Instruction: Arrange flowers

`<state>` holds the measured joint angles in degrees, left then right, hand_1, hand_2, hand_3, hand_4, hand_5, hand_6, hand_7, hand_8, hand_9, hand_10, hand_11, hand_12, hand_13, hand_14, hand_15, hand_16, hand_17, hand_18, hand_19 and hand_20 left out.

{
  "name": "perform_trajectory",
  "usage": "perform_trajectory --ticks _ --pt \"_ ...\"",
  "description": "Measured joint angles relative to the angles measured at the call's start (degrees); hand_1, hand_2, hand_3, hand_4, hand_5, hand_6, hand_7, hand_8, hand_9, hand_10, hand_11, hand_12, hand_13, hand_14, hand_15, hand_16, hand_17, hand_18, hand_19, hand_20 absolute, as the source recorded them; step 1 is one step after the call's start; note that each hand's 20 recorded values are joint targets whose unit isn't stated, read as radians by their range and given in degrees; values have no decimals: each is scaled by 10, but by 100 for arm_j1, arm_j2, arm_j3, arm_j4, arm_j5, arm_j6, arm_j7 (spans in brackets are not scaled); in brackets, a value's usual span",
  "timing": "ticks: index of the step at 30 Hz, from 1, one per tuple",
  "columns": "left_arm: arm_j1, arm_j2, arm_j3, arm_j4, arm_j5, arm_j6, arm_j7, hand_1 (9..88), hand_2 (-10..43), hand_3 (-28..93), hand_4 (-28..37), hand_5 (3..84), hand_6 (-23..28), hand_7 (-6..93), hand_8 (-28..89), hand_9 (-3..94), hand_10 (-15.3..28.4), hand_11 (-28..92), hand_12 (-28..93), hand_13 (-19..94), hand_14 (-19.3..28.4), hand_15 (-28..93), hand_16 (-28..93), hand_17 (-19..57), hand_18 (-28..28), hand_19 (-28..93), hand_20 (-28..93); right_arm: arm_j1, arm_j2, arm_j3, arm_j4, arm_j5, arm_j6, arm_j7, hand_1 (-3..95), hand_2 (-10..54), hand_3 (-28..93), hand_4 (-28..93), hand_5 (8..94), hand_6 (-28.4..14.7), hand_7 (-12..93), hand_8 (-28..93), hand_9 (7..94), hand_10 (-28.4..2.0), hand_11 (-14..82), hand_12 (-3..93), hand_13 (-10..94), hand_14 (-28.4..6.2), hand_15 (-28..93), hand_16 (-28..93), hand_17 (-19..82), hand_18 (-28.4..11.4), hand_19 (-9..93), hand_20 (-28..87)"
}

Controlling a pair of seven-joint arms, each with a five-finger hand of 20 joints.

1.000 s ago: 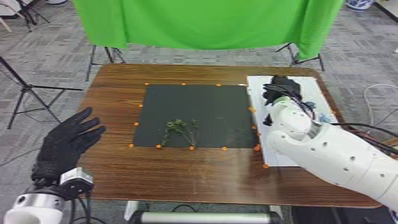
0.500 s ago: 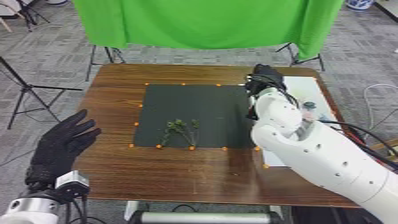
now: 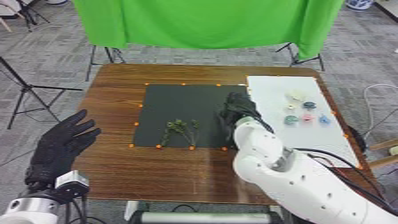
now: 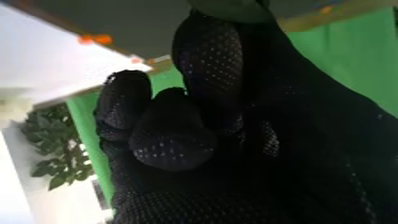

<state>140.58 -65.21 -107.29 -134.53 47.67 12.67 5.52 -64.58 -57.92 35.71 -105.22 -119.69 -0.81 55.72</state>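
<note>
**My right hand [image 3: 238,105] pinches a grey-green piece [image 4: 233,9] above the dark mat [image 3: 191,100]**

Nearest on my left, my left hand [image 3: 64,142] hangs at the left edge of the brown table [image 3: 178,180], its fingers relaxed and apart, with nothing in their hold that I can see.

A little farther in, the green sprigs [image 3: 169,132] lie on the near part of the mat, thin stems toward me and small leafy tips away. They are apart from both my hands.

My right hand is over the mat's right side, between the sprigs and the white board [image 3: 275,90]. In the right wrist view I have its fingers bent in, and the grey-green piece sits at my fingertips, gripped between finger and thumb. Too little of it shows for me to say what it is.

On the white board, to the right of that hand, lie small flower-like pieces, well apart from it. Nearest are a green one [image 3: 290,120], a pink one [image 3: 307,118] and a blue one [image 3: 325,119], side by side. Just beyond them sit a small pale one [image 3: 290,106] and a dark teal one [image 3: 309,105], and farthest is a larger cream one [image 3: 298,94].

Past the table's far edge hangs a bright green cloth [image 3: 209,25], with grey carpet [image 3: 178,59] below it.
</note>
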Motion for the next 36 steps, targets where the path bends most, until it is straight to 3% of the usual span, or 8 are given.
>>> perform_trajectory --ticks 18,36 --pt "-132 -32 -1 6 13 -26 -197 234 49 826 -212 367 100 140 -99 328 193 236 87 246 264 456 -88 -93 246 599 -80 -440 23 111 -206 154 -223 75 468 -95 876 -262 883 -39 252 188 917 -121 464 229 857 -54 800 154 419 -237 932 246" --pt "-167 -32 4 8 13 -27 -216 235 50 825 -211 368 101 140 -100 328 192 236 88 246 263 456 -89 -92 246 599 -80 -171 -49 -13 10 323 -66 211 436 -95 856 -272 874 -34 268 148 908 -121 471 225 854 -58 790 152 414 -235 932 224"
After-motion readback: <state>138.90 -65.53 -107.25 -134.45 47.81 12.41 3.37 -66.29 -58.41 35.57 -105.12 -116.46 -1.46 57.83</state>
